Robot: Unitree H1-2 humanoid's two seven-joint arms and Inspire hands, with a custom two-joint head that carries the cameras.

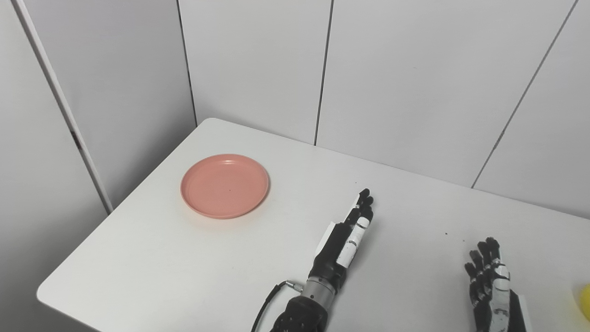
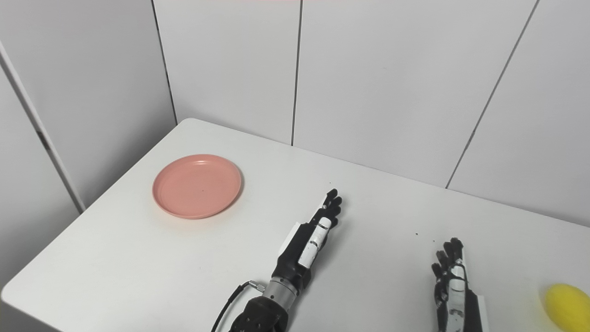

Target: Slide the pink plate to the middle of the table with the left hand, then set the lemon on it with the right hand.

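Pink plate (image 2: 197, 186) sat flat and empty, rim up, at about 10 o'clock on the bench (image 2: 138, 258), near the far-left corner and well apart from both hands. Being round, it had no long axis or heading to record. We judged it had not been slid; the bench middle was bare.

Left hand (image 2: 309, 237) lay low over the bench around 6 o'clock from centre, fingers extended straight and close together, pointing toward roughly 1 o'clock. It held nothing. Whether the palm edge touched the bench surface we could not tell. We read this flat, blade-like posture as suited to a push against the plate rim, not a pinch; the hand stood to the plate's 4 o'clock side, so a sweep from the plate's far-left side would be needed to bring it inward.

Right hand (image 2: 454, 286) waited at about 5 o'clock, fingers extended and slightly spread, empty, partly cut by the lower picture edge.

Lemon (image 2: 568, 300) rested on the bench at the far right, about 4 o'clock, just beyond the right hand and not touching it. In the right eye view its long axis ran roughly 10-to-4 o'clock, lying on its side. The left eye view showed only a sliver at the picture edge.

We judged the lemon's placement beside the right hand to fit the division of labour: left for plate, right for fruit.
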